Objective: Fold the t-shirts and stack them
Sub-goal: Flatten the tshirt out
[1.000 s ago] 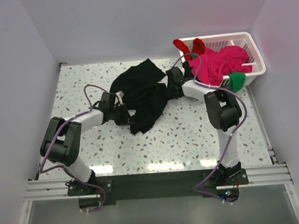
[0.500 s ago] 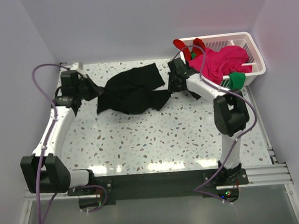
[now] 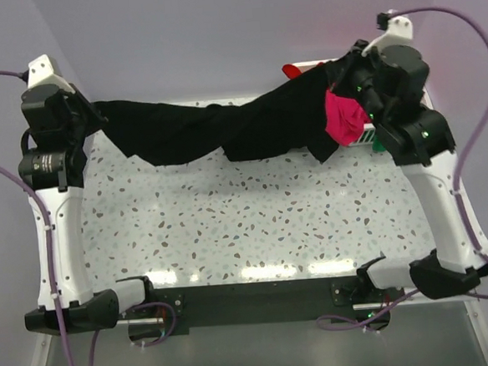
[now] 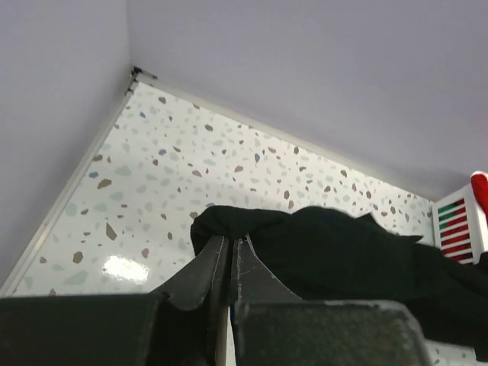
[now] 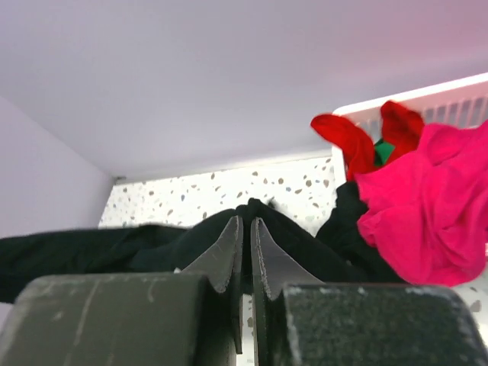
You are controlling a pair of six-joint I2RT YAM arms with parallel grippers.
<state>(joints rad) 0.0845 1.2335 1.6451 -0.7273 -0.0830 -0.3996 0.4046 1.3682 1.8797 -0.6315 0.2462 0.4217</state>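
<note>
Right, you have the large plain black t-shirt strung up in the air between both arms, above the far half of the speckled terrazzo tabletop. The left gripper is pinched tight on one bunched end at the far left. The right gripper is pinched tight on the other end at the far right, just in front of the white slatted plastic basket. Both wrist views show jaws nearly touching, with a fold of black cloth nipped at the tips.

The step in hand looks like spreading the shirt so it can be laid flat for folding. To do that well, I'd judge you need an even pull from both sides, because the cloth is roped and twisted through the middle and not yet open. Bring it toward the near, bare part of the table before you lower it. Set the hanging edge down first so the body drapes out flat instead of heaping.

Watch the right end. A flap of black hangs beside the magenta-pink t-shirt spilling from the basket, and I can't tell whether they touch. A sideways drag there could pull it out.

The shirt itself is limp, matte and creased, sagging lowest left of centre. I can't make out its sleeves or collar.
</note>
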